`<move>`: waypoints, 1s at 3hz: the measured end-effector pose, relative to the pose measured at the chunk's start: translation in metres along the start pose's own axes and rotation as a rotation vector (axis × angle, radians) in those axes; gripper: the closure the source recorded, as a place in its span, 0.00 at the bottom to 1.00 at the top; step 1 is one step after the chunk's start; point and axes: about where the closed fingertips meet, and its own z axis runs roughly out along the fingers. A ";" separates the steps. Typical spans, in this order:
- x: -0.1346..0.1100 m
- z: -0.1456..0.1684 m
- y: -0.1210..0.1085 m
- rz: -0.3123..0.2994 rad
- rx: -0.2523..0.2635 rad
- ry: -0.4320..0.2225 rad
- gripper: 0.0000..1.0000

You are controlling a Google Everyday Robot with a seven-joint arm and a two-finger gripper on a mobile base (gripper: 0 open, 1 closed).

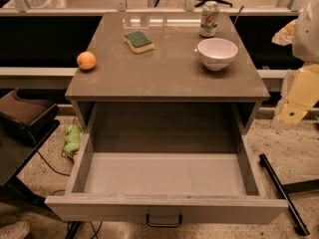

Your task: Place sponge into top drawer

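The sponge (138, 41), yellow with a dark green scrub layer on top, lies on the cabinet's countertop (164, 68), at the back, left of centre. The top drawer (167, 176) is pulled fully open below the countertop. Its grey inside is bare, and a small dark pull handle (164, 221) sits at the centre of its front panel. My gripper (295, 101), a pale yellow part below the white arm (306, 29), hangs at the right edge of the view. It is to the right of the cabinet, well away from the sponge, and holds nothing that I can see.
A round orange fruit (86, 60) sits at the countertop's left edge. A white bowl (217, 53) and a soda can (209, 19) stand at the back right. A dark chair (25, 114) is on the left, a green object (73, 138) lies on the floor, and a black bar (281, 190) lies at the right.
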 end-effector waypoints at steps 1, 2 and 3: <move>0.000 0.000 0.000 0.000 0.000 0.000 0.00; -0.010 -0.004 -0.005 -0.005 0.040 -0.015 0.00; -0.041 -0.020 -0.033 0.015 0.165 -0.077 0.00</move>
